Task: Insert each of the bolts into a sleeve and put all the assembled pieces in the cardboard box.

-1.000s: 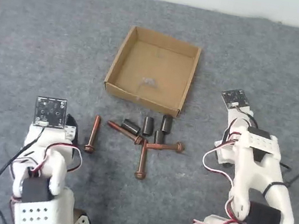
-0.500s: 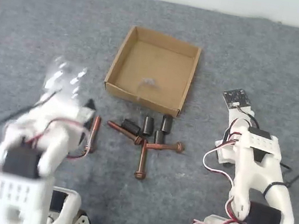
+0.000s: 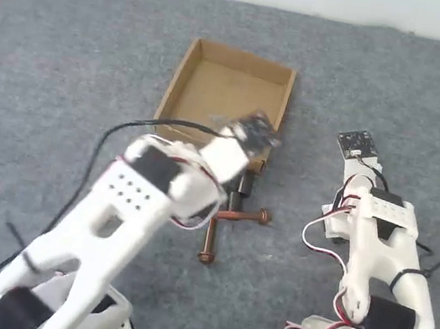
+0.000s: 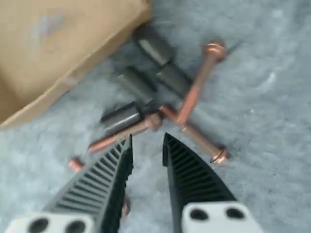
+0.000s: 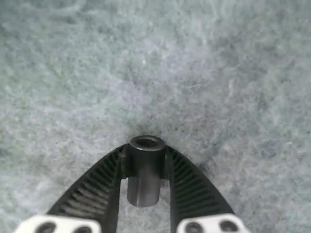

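My left gripper (image 4: 147, 141) hangs open just above the pile, its tips over a copper bolt (image 4: 124, 133) that lies against a black sleeve (image 4: 121, 116). Two more bolts (image 4: 197, 82) cross beside it, and three other sleeves (image 4: 153, 43) lie toward the cardboard box (image 4: 48, 48). In the high view the left arm (image 3: 155, 196) stretches over the pile in front of the box (image 3: 182, 81), covering part of it. A bolt (image 3: 243, 215) and a sleeve (image 3: 242, 183) show past it. My right gripper (image 5: 146, 155) is shut on an upright black sleeve (image 5: 144, 174) over bare carpet.
Grey carpet covers the table. The right arm (image 3: 372, 242) stands right of the pile, well apart from the left arm. Another bolt (image 3: 208, 243) points toward the near edge. A bolt head (image 4: 75, 165) lies apart from the pile beside my left fingers.
The left arm swung from the near left out over the pile in front of the box. The right arm shifted only slightly.
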Action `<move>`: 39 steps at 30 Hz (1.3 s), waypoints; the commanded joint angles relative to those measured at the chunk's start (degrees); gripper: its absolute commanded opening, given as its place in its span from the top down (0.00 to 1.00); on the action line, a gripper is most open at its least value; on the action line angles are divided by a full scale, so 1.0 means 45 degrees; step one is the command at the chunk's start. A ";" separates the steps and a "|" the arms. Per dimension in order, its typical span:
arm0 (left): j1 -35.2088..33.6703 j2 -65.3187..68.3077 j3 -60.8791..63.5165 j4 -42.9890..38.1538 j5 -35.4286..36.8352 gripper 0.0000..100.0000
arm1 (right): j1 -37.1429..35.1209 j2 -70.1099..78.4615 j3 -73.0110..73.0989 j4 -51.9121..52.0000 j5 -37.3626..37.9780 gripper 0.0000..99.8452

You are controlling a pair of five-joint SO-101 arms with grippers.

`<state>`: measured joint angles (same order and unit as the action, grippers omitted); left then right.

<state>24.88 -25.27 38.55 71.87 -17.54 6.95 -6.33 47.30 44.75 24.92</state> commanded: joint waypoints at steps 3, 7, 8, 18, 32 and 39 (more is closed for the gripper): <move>0.1856 0.1289 -0.0635 -0.1250 -0.1446 0.89 | 0.0459 -0.0107 -0.0586 -0.0440 -0.0625 0.99; 0.2422 0.2227 -0.0654 -0.2149 -0.2833 0.89 | 0.1123 -0.0107 -0.0781 -0.0674 -0.1446 0.99; 0.2383 0.2442 -0.0654 -0.2540 -0.2950 0.89 | 0.1123 -0.0107 -0.0781 -0.0674 -0.1426 0.99; 0.2501 0.5255 -0.1866 -0.3165 -0.3595 0.81 | 0.1123 -0.0107 -0.0781 -0.0694 -0.1407 0.99; 0.1797 0.8576 -0.4190 -0.3614 -0.3790 0.87 | 0.1123 -0.0107 -0.0781 -0.0694 -0.1387 0.99; 0.2090 0.8850 -0.4464 -0.3595 -0.3790 0.94 | 0.1104 -0.0107 -0.0781 -0.0694 -0.1387 0.99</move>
<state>33.67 15.34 20.97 56.57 -34.33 11.25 -6.24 47.03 42.64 19.12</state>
